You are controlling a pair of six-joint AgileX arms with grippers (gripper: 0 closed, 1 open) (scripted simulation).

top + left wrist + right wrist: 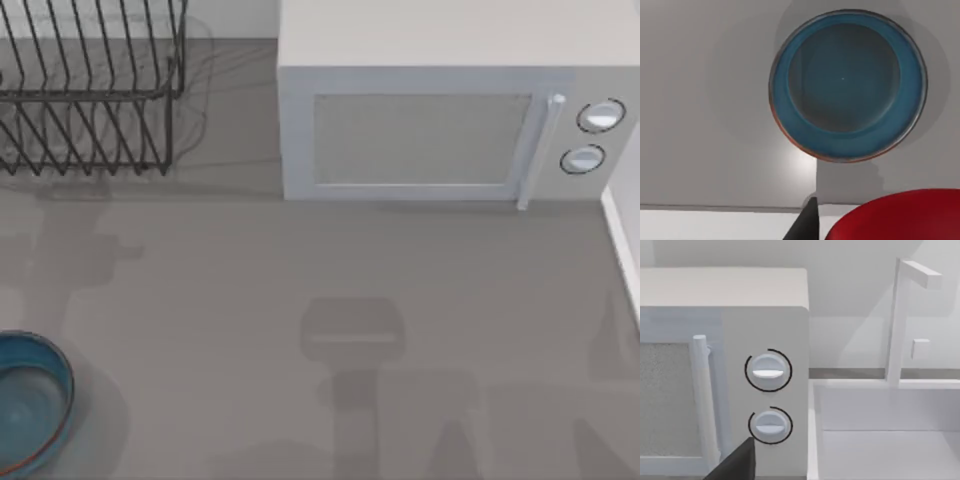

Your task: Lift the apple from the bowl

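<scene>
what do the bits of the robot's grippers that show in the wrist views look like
Little of them shows. In the left wrist view a slim, dark, matte fingertip tapers to a point beside the red apple. In the right wrist view a broader dark grey wedge shows, flat-faced and plain. No cables or markings are visible on either.

A round, shallow bowl [847, 85] lies on a plain grey table [705, 100], seen from straight above; its inside is blue-teal, dimmer and greyer at the centre, and nothing lies in it; its darker rim shows a reddish-brown edge on one side; a soft shadow surrounds it. Close to the camera, a glossy bright red apple [900, 216] bulges into view, cut off by the frame's edge; beside it sits one dark pointed fingertip [805, 225] of the left gripper.
</scene>
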